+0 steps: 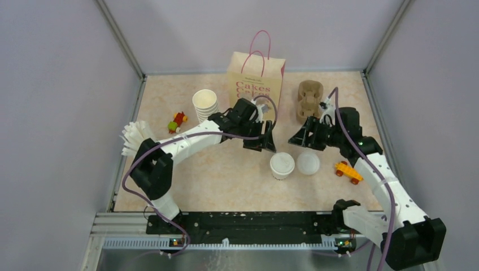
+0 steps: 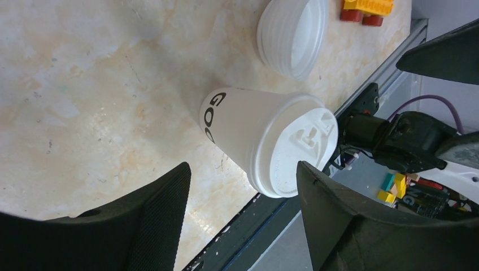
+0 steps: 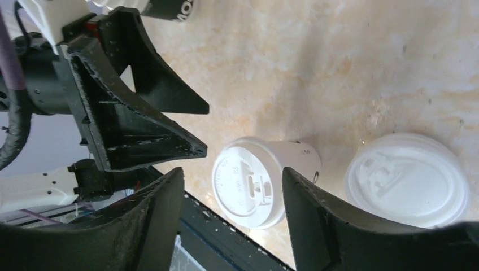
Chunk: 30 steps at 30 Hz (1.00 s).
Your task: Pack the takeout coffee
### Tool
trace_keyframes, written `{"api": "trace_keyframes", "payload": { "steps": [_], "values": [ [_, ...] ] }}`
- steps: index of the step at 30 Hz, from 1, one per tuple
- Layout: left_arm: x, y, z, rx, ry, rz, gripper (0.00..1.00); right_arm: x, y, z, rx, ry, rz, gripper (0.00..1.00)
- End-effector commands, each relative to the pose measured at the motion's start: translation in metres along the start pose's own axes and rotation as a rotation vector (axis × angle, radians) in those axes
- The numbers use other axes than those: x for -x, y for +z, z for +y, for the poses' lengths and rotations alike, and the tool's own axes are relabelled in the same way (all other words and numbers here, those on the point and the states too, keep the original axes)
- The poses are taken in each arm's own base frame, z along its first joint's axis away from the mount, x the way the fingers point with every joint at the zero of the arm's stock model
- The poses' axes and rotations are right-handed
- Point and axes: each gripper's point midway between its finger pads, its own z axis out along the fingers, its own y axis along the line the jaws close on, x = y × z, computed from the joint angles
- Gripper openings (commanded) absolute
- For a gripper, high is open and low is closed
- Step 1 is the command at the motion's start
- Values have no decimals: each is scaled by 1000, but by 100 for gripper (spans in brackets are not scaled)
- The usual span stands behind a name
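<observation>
A: Arms, quick?
B: Left arm (image 1: 189, 141) & right arm (image 1: 390, 186), same build: white tube links, blocky blk joints, blk bases.
A: Cables?
B: Purple cable (image 2: 432, 97) on each, routed outside the links. White zip ties hold it, I think; too small to be sure.
A: Grippers?
B: Left gripper (image 1: 261, 148), right gripper (image 1: 308, 144): all blk. Wedge-shaped fingers (image 2: 152, 226) w/ fine ribbed texture on inner faces.

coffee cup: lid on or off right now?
On. The cup stands upright with its lid seated over the rim; a stack of loose lids lies beside it.
</observation>
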Motion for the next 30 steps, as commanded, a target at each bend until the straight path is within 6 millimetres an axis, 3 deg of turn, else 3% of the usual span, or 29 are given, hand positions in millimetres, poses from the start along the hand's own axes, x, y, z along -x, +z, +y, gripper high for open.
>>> {"api": "trace_keyframes", "payload": {
  "steps": [1, 3, 5, 8, 10, 11, 17, 24, 30],
  "values": [
    [27, -26, -20, -11, 40, -90, 75, 10, -13, 12, 3, -58, -18, 70],
    [29, -34, -20, 10, 35, -120, 76, 12, -17, 12, -15, -95, -30, 81],
    [34, -47, -21, 27, 52, -173, 80, 15, -24, 13, -61, -147, -48, 86],
    [43, -75, -26, 52, 104, -270, 86, 16, -31, 18, -122, -232, -53, 88],
    [46, -91, -27, 74, 134, -322, 98, 13, -31, 23, -153, -270, -40, 88],
    [47, -99, -26, 88, 145, -344, 99, 10, -30, 26, -162, -286, -32, 88],
    [38, -132, -9, 179, 177, -451, 99, -5, -17, 48, -203, -375, 14, 87],
    [21, -157, 12, 258, 181, -513, 99, -24, -1, 50, -344, -451, 47, 88],
    [7, -167, 19, 268, 190, -524, 99, -34, 13, 44, -371, -445, 76, 91]
  ]
}}
